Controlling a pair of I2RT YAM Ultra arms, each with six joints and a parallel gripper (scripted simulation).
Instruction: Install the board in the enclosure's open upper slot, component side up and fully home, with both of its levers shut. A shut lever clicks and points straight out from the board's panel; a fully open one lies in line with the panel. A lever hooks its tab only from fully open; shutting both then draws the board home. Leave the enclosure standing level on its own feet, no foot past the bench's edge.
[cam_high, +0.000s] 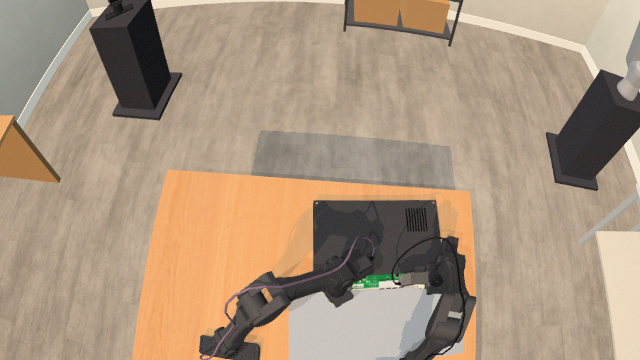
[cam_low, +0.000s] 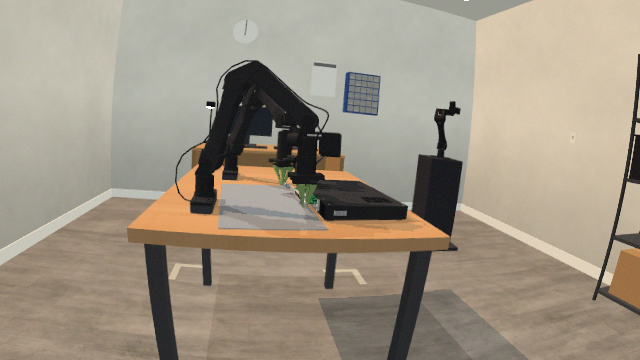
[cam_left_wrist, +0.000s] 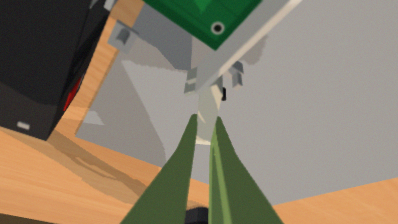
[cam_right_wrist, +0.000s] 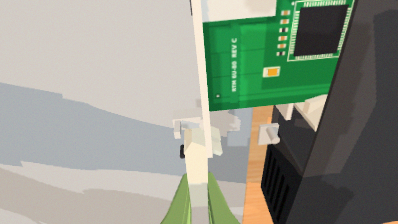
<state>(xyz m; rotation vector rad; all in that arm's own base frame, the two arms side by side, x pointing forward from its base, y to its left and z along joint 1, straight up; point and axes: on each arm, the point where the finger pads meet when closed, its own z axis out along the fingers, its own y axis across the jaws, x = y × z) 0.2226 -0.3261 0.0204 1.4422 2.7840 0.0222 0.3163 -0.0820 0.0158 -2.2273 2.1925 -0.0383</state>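
The green board lies component side up at the front of the black enclosure, with its far edge inside the opening. My left gripper is shut on the cream lever at one end of the white panel. My right gripper is shut on the cream lever at the other end; that lever lies roughly in line with the panel. How deep the board sits is hidden.
A grey mat lies on the wooden bench in front of the enclosure. The enclosure stands near the bench's right edge. Black pedestals stand on the floor around it.
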